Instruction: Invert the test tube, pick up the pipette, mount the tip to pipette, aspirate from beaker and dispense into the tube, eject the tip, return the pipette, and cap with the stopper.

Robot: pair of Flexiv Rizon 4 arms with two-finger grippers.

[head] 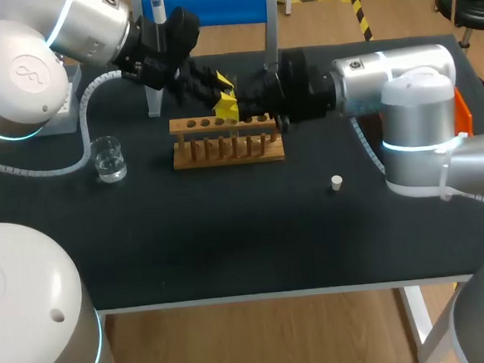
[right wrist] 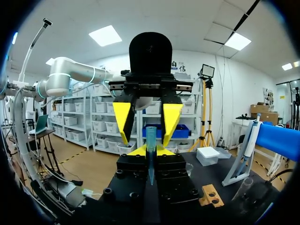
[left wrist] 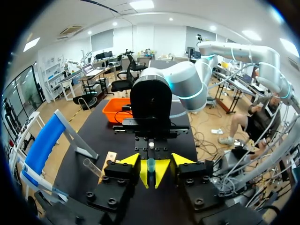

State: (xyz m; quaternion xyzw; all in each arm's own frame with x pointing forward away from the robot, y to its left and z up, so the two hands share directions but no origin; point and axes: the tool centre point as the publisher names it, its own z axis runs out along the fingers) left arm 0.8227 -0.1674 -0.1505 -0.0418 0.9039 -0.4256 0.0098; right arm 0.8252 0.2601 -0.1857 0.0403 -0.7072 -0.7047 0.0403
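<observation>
Starting at the left, with twelve o'clock as the table's far edge, the beaker [head: 107, 158] sits at nine o'clock from the wooden rack [head: 227, 145]. The pipette [head: 156, 3] hangs on its stand off at eleven, untouched.

Above the rack the two arms meet nose to nose. The left claw [left wrist: 155, 161] comes in from about ten o'clock with its yellow fingers [right wrist: 124, 119] slightly open, one on each side of the far end of the teal pipette tip [right wrist: 151, 138]. As far as I can see they are not touching it.

The pipette tip is pinched in the right claw [right wrist: 151, 151], which reaches in from three o'clock and has its tips pressed on the pipette tip from both sides. Its long axis looks to run along the line between the two claws rather than standing upright. The wide end points toward ten o'clock at the left claw and the narrow end back toward the right wrist.

So the pipette tip lies straight ahead of the opening left claw, which I'd judge has just handed it to the right one.

Farther right, the stopper [head: 336, 182] waits alone at four o'clock from the rack, nearer the right arm.
</observation>
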